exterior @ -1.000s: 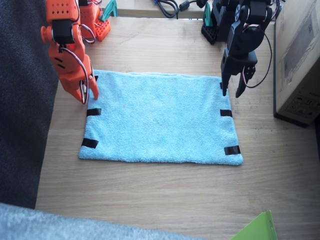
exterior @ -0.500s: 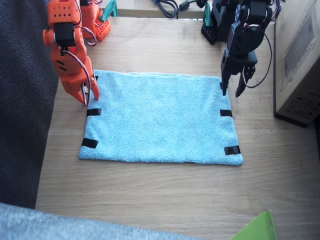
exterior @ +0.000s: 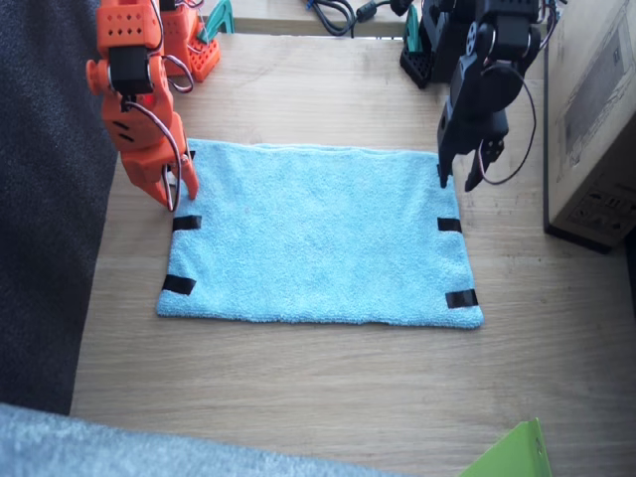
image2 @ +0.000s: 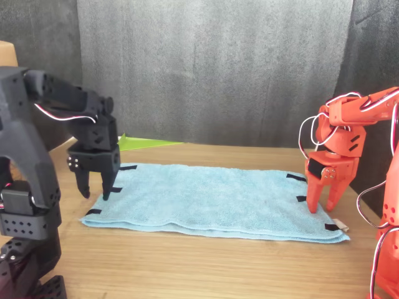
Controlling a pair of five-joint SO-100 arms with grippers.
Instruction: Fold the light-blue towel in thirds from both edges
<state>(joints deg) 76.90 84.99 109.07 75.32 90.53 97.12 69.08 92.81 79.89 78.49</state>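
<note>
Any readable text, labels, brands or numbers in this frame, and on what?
No text can be read in either view.
Cardboard box: a grey printed panel on its side, too blurred to read.
Light-blue towel: only plain black tape strips, no lettering; its small tag shows nothing legible.

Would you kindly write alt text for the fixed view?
A light-blue towel lies flat on a wooden table. The orange right gripper and black left gripper, both open, hover over its taped short edges.
</note>
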